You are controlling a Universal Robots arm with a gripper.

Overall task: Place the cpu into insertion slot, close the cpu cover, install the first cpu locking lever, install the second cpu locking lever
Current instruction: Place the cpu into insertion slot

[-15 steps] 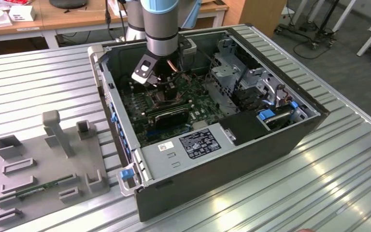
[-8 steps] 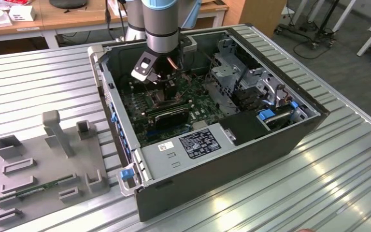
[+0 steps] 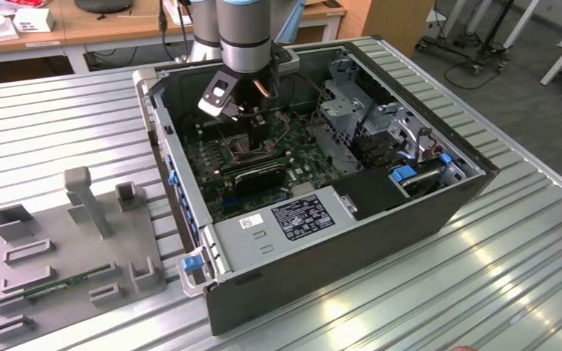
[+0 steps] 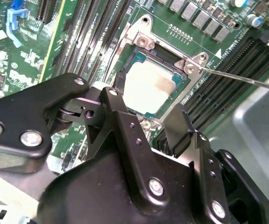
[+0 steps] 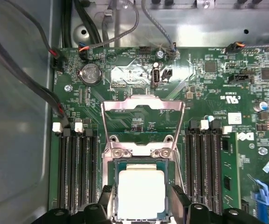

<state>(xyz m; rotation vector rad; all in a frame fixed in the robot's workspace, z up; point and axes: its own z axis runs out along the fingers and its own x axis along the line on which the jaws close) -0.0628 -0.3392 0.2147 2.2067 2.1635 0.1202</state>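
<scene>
The cpu [image 5: 141, 193] [image 4: 148, 88], a pale silvery square chip, lies flat in the insertion slot [image 5: 116, 186] [image 4: 139, 58] on the green motherboard [image 5: 125, 79]. The cpu cover [image 5: 143, 103], a thin metal frame with a large window, stands swung open beyond its hinge. My gripper [image 5: 142, 207] [image 4: 148, 105] [image 3: 257, 146] is low over the socket and open. Its black fingers [image 5: 178, 200] [image 4: 178, 126] flank the chip on two sides with a gap to each. A thin metal locking lever [image 4: 246, 79] sticks out sideways from a socket corner.
Long black memory slots [image 5: 76, 172] [image 5: 204, 168] run along both sides of the socket. Black cables [image 5: 27, 79] cross the case floor. The open computer case [image 3: 359, 219] has a metal drive cage [image 3: 350, 110]. A grey fixture tray [image 3: 66, 248] lies at the exterior view's left.
</scene>
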